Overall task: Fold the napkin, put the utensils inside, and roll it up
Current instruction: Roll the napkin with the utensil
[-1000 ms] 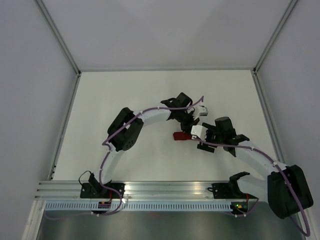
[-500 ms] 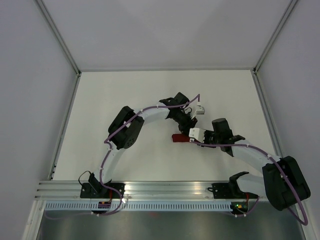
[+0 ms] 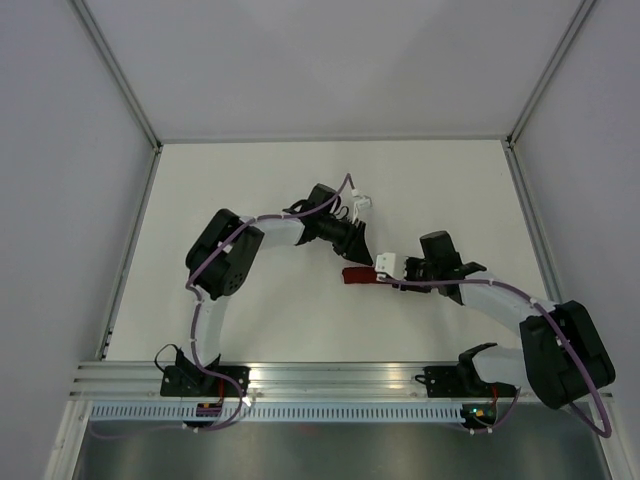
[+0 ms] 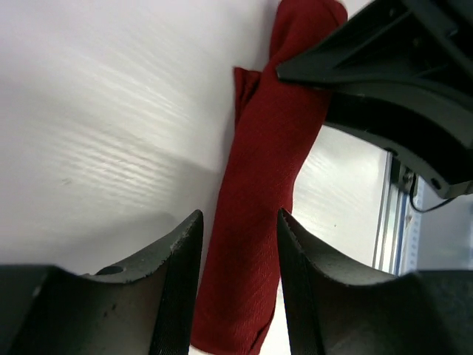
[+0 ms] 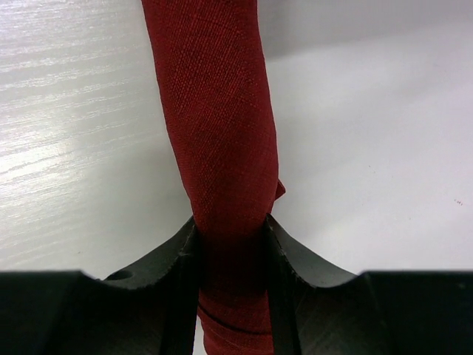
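napkin is rolled into a tight dark red tube, lying a bit right of centre on the white table in the top view. It is roughly level across the frame, left end free and right end under the right gripper. The table takes up most of the frame, with a metal rail along its bottom edge where both arm bases sit. Left arm bends up from the lower left and reaches right toward the middle. Right arm comes in from the lower right and reaches left. Right gripper is clamped on the napkin: in the right wrist view both fingers press against the sides of the roll near its bottom end, no gap either side, and the roll runs up out of the top of the frame. Left gripper has its jaws apart, wider than the roll. In the left wrist view the tube passes between them, with bare table showing beside the left-hand finger; contact on the other side cannot be told. In the top view it sits just upper left of the napkin. A small loose corner of cloth sticks out on the left of the roll near the top of that frame.
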Robot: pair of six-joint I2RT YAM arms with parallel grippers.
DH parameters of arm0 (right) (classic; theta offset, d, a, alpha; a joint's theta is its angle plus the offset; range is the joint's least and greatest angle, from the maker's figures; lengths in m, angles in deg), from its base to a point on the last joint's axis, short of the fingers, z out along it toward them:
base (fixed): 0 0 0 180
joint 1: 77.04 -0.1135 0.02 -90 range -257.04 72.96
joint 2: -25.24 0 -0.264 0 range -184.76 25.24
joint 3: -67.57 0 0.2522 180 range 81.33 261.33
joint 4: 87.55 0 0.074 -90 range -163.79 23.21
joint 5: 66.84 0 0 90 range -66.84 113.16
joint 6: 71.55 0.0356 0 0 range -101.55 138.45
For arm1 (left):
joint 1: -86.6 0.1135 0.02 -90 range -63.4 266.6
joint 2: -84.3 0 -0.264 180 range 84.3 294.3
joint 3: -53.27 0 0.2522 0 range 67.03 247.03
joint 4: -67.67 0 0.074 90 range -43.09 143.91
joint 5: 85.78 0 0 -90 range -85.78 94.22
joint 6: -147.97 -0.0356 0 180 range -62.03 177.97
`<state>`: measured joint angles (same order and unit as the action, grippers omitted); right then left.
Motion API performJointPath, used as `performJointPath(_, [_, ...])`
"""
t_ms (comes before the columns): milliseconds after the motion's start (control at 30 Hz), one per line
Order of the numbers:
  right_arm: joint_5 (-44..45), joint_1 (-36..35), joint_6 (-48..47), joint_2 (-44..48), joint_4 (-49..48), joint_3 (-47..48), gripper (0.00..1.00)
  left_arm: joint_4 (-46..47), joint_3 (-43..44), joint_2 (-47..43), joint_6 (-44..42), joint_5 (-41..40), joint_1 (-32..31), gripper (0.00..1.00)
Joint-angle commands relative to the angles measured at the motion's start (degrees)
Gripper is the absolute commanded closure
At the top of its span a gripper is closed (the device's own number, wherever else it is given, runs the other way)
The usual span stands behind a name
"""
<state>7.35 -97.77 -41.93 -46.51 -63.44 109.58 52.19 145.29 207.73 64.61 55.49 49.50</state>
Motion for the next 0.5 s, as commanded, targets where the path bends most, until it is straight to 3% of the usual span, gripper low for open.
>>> performJointPath(0, [-0.44, 0.43, -1.23, -2.96, 6.08, 2.94, 0.75, 15.49, -4.24, -6.80, 10.14, -2.21, 2.82, 0.50])
performJointPath(300, [-5.18, 2.01, -4.21, -12.71, 20.65, 13.93, 0.76, 48.25, -31.22, -28.06, 19.99, -26.38, 5.64, 0.47])
performJointPath(467, [-6.60, 3.68, -6.06, -19.55, 26.03, 20.34, 0.76, 56.55, -42.65, -39.21, 21.31, -34.29, 5.55, 0.47])
